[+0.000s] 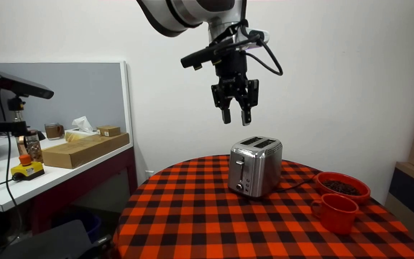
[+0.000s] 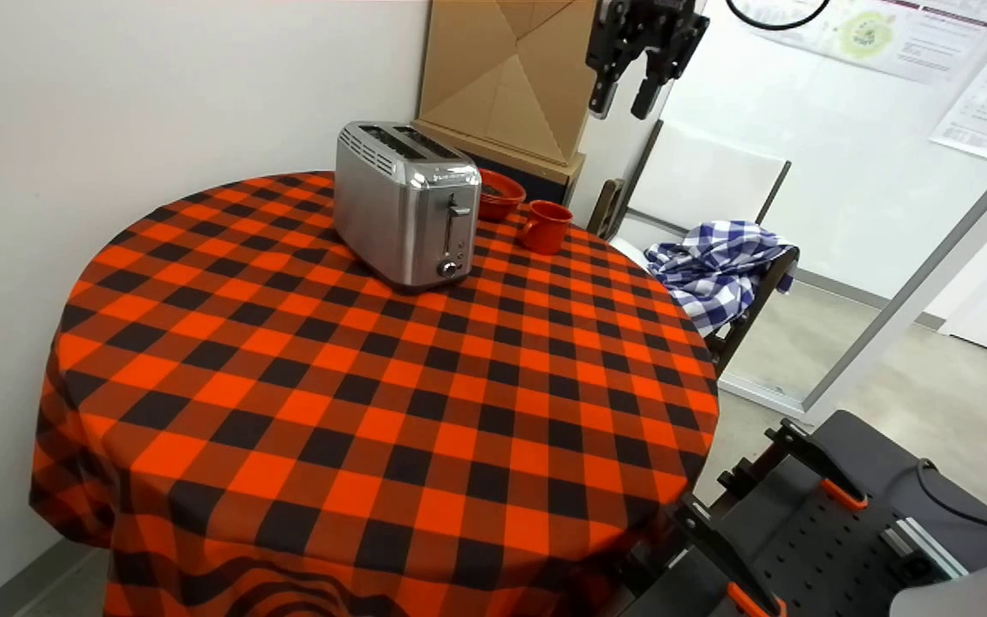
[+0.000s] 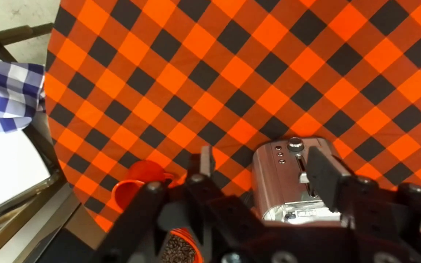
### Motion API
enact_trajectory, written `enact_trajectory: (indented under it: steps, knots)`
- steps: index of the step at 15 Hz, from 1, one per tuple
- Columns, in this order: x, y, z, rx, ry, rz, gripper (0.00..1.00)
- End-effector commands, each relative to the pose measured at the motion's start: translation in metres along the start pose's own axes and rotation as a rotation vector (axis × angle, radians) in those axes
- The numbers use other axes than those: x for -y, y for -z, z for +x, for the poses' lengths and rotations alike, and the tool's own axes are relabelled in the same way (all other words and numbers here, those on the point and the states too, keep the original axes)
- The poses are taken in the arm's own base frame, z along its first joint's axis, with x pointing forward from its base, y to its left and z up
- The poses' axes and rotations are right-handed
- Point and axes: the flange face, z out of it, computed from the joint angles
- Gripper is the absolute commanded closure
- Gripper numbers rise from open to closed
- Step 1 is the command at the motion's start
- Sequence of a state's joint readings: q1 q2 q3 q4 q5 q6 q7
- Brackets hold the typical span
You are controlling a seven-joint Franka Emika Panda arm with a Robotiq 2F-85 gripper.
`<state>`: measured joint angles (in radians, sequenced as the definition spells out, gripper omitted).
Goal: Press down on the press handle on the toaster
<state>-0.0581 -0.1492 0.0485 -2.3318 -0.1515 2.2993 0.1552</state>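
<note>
The black two-finger gripper (image 1: pixel 236 117) hangs from the white and grey robot arm (image 1: pixel 225 16) with its tips pointing down. Its fingers stand wide apart, bare air between them. In an exterior view it appears above the small, boxy, shiny silver metal toaster (image 1: pixel 252 172), well apart from it; in the wrist view a grey-padded finger (image 3: pixel 322 175) overlaps part of the toaster's front.

The toaster stands upright on a red-and-black checked tablecloth (image 1: pixel 178 223), near the white wall (image 1: pixel 318 90). Its top has two long dark slots (image 1: pixel 252 140). On the front, a small silver press handle (image 2: pixel 459 210) sits in a vertical track, near the upper end in both exterior views. Below the track is a round silver dial (image 1: pixel 240 186), with three small round buttons (image 3: pixel 280 154) to one side.

A thin dark cord (image 1: pixel 295 186) runs across the tablecloth between the toaster and a wide, round red bowl (image 1: pixel 363 197) of dark brown beans (image 3: pixel 177 250). A red mug (image 1: pixel 338 216) stands near the bowl; whether they touch, I cannot tell.

In an exterior view, a long brown cardboard box (image 1: pixel 88 149) rests on a white desk (image 1: pixel 31 185). A blue-and-white checked cloth (image 2: pixel 720 266) lies crumpled on a dark-framed white chair (image 2: pixel 708 176).
</note>
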Motion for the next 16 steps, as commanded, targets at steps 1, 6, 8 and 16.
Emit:
enact_trajectory:
  steps: [1, 6, 8, 16]
  knots:
    - [0.021, -0.026, 0.034, -0.052, -0.006, -0.039, 0.63]
    - [0.063, -0.066, 0.062, -0.15, -0.01, -0.073, 0.97]
    - [0.081, -0.082, 0.071, -0.162, -0.002, -0.081, 1.0]
    - [0.121, -0.129, 0.106, -0.157, 0.022, -0.117, 0.98]
